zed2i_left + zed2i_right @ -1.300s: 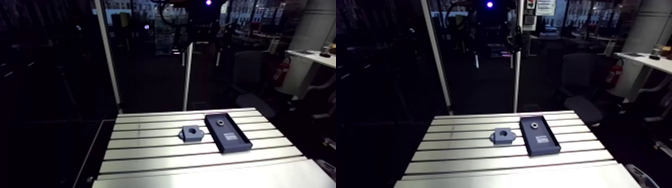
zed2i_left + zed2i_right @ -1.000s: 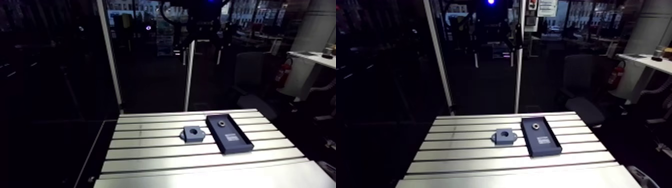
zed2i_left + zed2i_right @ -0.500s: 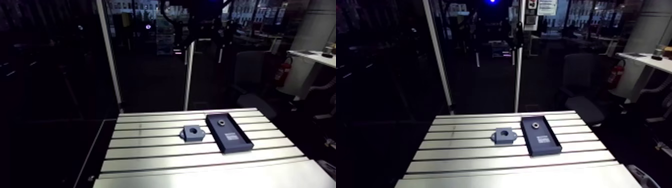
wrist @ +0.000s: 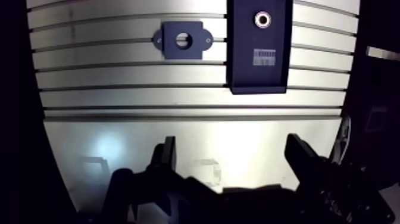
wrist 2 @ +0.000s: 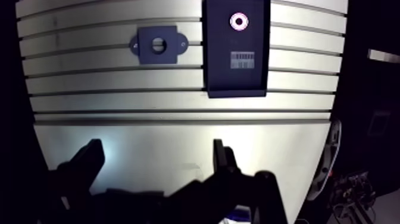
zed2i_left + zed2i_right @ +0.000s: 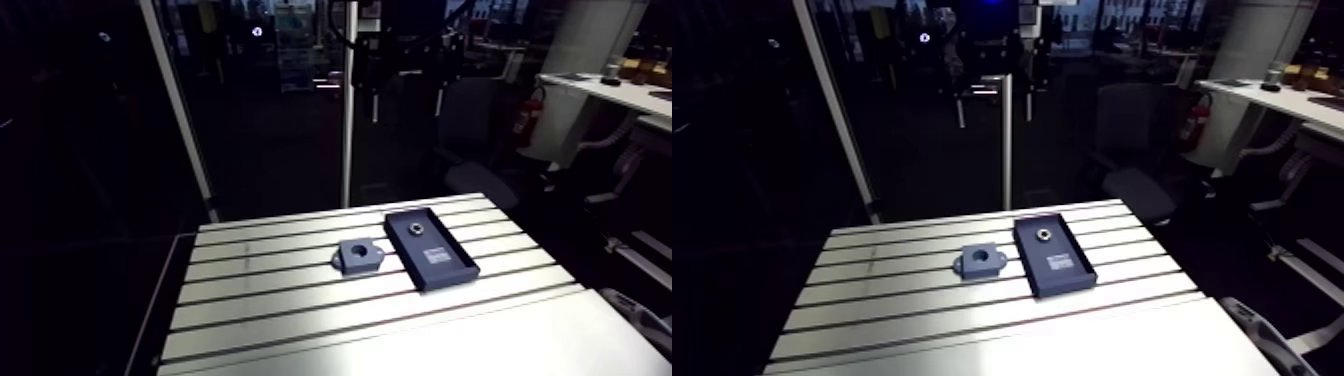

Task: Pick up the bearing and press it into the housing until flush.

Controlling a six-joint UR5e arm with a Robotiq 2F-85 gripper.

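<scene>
The table [image 6: 300,330] under me is pale silver aluminium, striped with dark parallel slots. The housing [image 4: 181,40] is dark slate-blue. The tray [image 4: 243,44] is near-black and carries a white, barcode-striped label [image 4: 265,56]. The bearing [image 4: 262,19] is a bright silvery ring, tinged pink. My gripper [image 4: 232,146] is black.

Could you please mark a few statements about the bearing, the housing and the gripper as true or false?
1. The bearing lies in the dark tray. True.
2. The housing stands inside the tray. False: it sits on the table, beside the tray.
3. The gripper holds the bearing. False: its fingers are apart with nothing between them.
4. The housing's bore is empty. True.
</scene>
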